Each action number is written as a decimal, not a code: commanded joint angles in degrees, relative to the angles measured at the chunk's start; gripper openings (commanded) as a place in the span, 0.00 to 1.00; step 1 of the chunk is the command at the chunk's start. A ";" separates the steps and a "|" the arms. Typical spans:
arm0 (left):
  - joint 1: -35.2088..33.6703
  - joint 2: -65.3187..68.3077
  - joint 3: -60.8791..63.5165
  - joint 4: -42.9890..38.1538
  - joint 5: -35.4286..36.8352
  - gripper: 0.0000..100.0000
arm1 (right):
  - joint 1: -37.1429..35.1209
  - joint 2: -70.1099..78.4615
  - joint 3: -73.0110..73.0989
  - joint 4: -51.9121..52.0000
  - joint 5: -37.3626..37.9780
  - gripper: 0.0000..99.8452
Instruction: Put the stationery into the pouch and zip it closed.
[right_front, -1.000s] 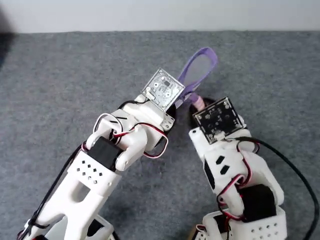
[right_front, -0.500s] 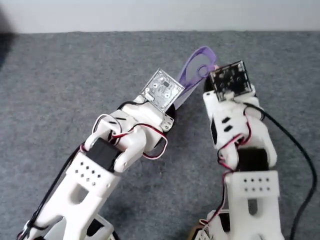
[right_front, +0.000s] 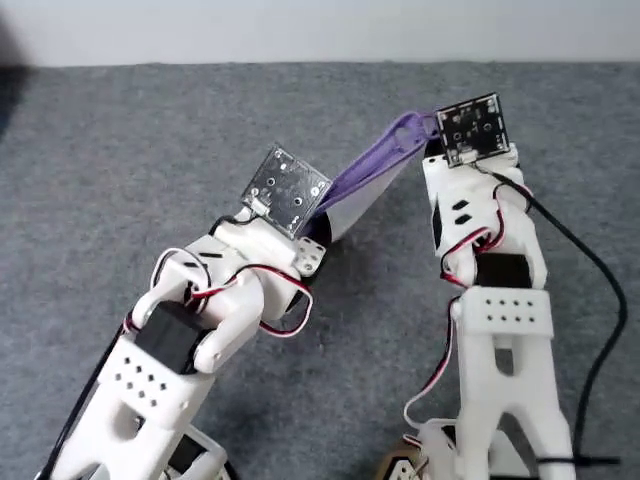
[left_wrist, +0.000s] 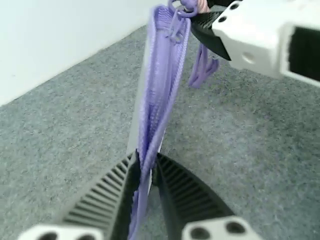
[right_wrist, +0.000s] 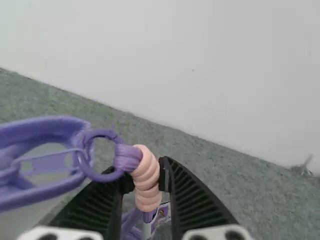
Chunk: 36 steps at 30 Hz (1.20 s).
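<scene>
A purple pouch (right_front: 365, 175) is stretched in the air between my two arms, edge-on and drawn long (left_wrist: 159, 75). My left gripper (left_wrist: 146, 172) is shut on its near end, the purple edge pinched between the black fingers. My right gripper (right_wrist: 142, 187) is shut on the pink ribbed zipper pull (right_wrist: 145, 177), which hangs from a purple ring (right_wrist: 100, 152) at the pouch's far end (right_wrist: 35, 150). From above, the right wrist (right_front: 470, 130) sits at the pouch's far tip (right_front: 415, 125). A purple strap (left_wrist: 201, 67) dangles below that end.
Grey carpet-like table surface (right_front: 120, 160) spreads all around, bounded at the back by a white wall (right_front: 300, 30). Open room lies to the left of the left arm (right_front: 200, 320) and right of the right arm (right_front: 500, 330).
The right arm swung away toward the back right, pulling the zipper pull along. The left arm drew back toward the front left, and the pouch went from a loose loop to a taut flat strip.
</scene>
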 joint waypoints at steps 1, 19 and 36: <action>-1.85 -5.80 0.75 0.62 0.79 0.01 | 5.85 5.41 -6.07 -1.45 -0.88 0.01; -1.85 -10.73 3.65 -0.18 0.79 0.01 | 3.12 5.58 -11.34 5.76 -0.97 0.01; -1.85 -10.29 -0.40 -2.29 12.13 0.26 | -12.97 -13.67 -11.34 23.08 -0.44 0.01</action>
